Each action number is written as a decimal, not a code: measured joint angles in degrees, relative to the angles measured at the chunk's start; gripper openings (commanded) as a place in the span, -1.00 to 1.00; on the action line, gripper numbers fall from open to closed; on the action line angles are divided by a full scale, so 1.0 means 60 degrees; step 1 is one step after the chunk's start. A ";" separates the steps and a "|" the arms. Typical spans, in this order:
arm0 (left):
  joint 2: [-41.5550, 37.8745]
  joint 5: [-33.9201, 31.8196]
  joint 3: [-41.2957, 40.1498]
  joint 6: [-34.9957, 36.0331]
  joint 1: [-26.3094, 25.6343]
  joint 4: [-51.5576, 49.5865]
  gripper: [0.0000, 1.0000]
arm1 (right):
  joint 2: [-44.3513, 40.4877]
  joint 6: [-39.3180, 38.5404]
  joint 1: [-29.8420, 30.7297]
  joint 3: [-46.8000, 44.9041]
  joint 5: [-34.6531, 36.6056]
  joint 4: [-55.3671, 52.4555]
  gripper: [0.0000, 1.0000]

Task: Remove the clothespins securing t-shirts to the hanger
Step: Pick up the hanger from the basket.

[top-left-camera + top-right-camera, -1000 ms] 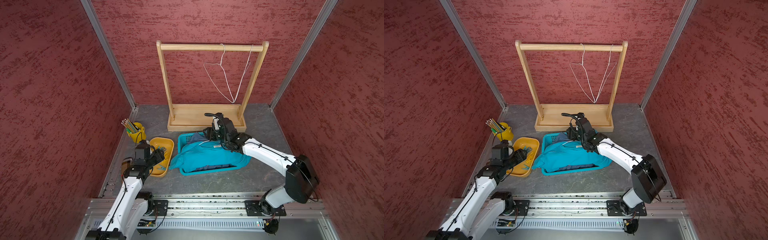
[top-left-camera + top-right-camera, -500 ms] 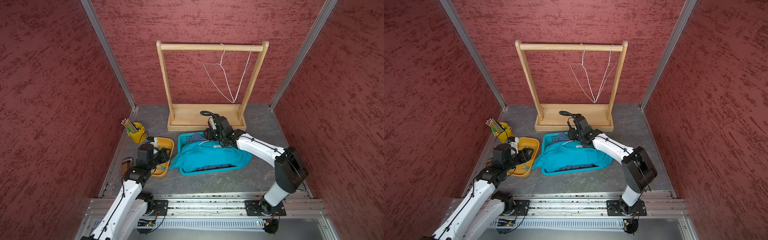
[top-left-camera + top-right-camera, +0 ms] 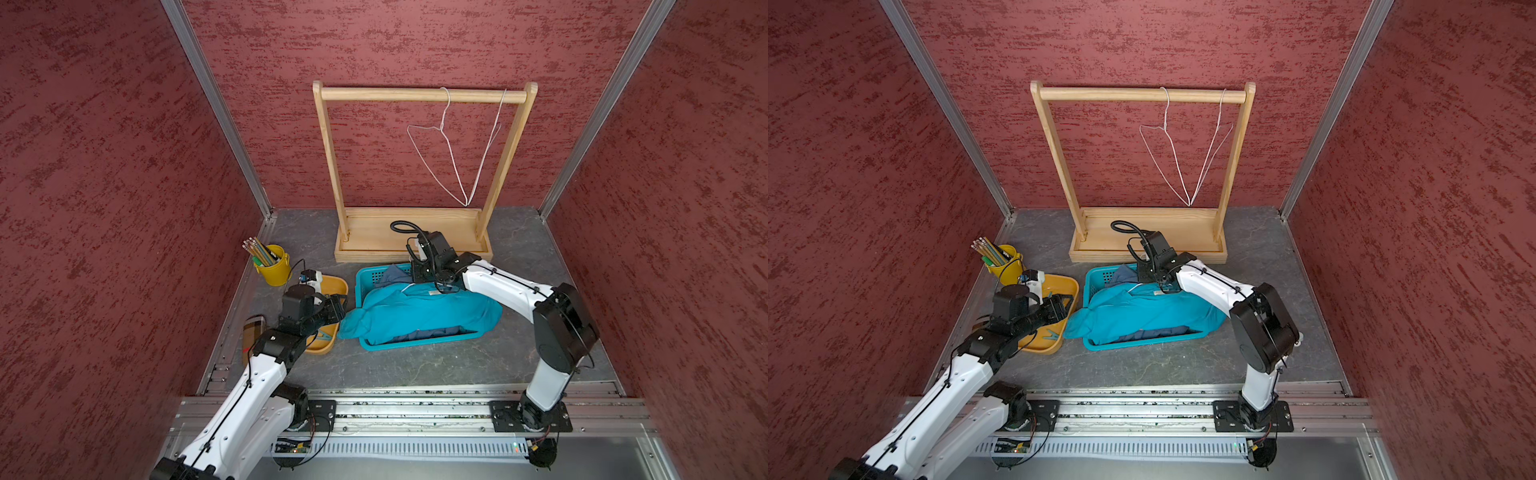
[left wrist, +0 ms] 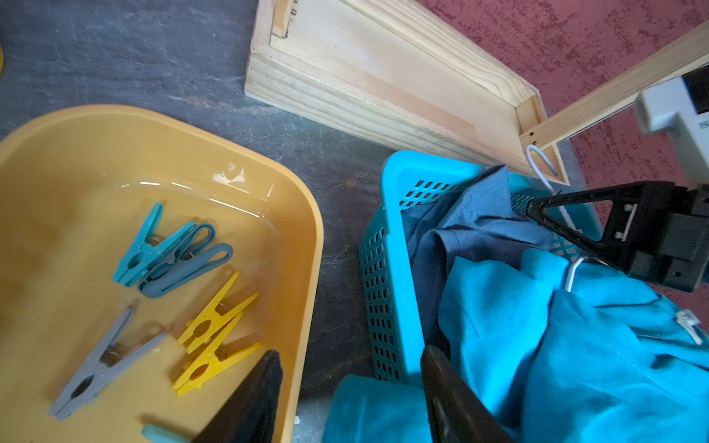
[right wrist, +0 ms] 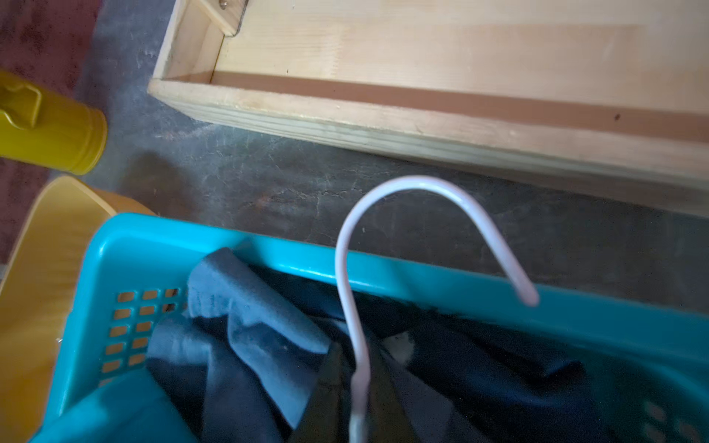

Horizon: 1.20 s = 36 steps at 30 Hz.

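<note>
All six plastic spring clothespins (image 4: pixel 203 328) lie loose in the shallow yellow plastic tray (image 4: pixel 192 153). One is teal, one grey-blue, two yellow and one pale grey, and another teal one is half hidden behind the left jaws.

The tray sits on the dark grey slate-look tabletop (image 3: pixel 415 365), at 9 o'clock from the teal perforated plastic basket (image 4: pixel 378 287). The basket holds the clothes. The bright teal cotton t-shirt (image 3: pixel 419 316) lies on top and spills over the basket's 9 o'clock rim. The slate-blue t-shirt (image 4: pixel 472 226) is bunched in the 11 o'clock corner, and the navy t-shirt (image 5: pixel 498 376) lies underneath.

A white wire hanger (image 5: pixel 418 183) lies with these clothes. Its hook arches above the basket's 12 o'clock rim, and its wire runs into the teal shirt's neck opening. The right jaws are closed tight on the hanger's neck, just below the hook.

The left jaws stand wide apart and hold nothing. They hover over the gap between the tray's 3 o'clock rim and the basket.

At 12 o'clock from the basket stands a pale wooden clothes rack (image 3: pixel 424 94), with two bare white wire hangers (image 3: pixel 453 166) on its bar. A yellow metal pot of pencils (image 3: pixel 276 270) stands at 11 o'clock from the tray.
</note>
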 measured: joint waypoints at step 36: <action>0.2463 0.4477 0.3712 0.4200 -0.2776 0.0929 0.45 | -0.6229 -0.1785 0.0011 -0.3446 -0.0510 0.4783 -1.00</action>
